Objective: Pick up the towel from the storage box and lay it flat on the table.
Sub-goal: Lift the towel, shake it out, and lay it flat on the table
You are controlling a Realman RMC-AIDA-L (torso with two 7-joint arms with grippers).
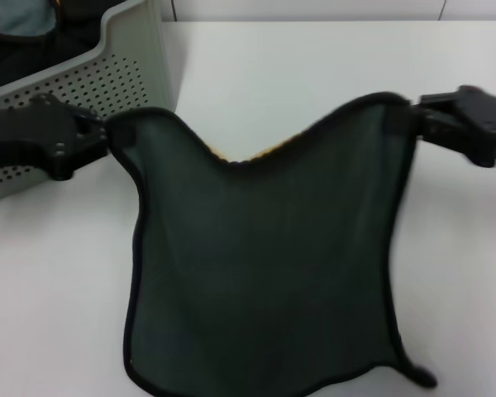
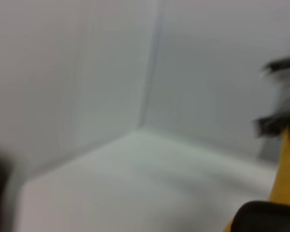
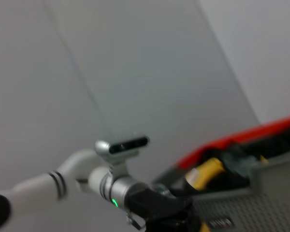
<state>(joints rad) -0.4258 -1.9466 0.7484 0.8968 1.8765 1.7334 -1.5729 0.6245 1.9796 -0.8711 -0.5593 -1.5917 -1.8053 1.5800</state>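
Note:
In the head view the towel (image 1: 264,265) hangs spread above the table (image 1: 58,289), dark green side facing me, black trim all round, a strip of yellow showing at its sagging top edge. My left gripper (image 1: 107,136) is shut on its upper left corner. On the opposite side my right gripper (image 1: 412,116) is shut on the upper right corner. The storage box (image 1: 107,74), light grey with dotted walls, stands at the far left behind the left gripper. The left wrist view shows a yellow strip of towel (image 2: 286,179). The right wrist view shows the left arm (image 3: 111,186) and the box wall (image 3: 261,212).
Dark items and a teal-grey cloth (image 1: 21,21) lie inside the box. White tabletop stretches beyond and to both sides of the towel. In the right wrist view yellow and dark things sit inside the box, by a red edge.

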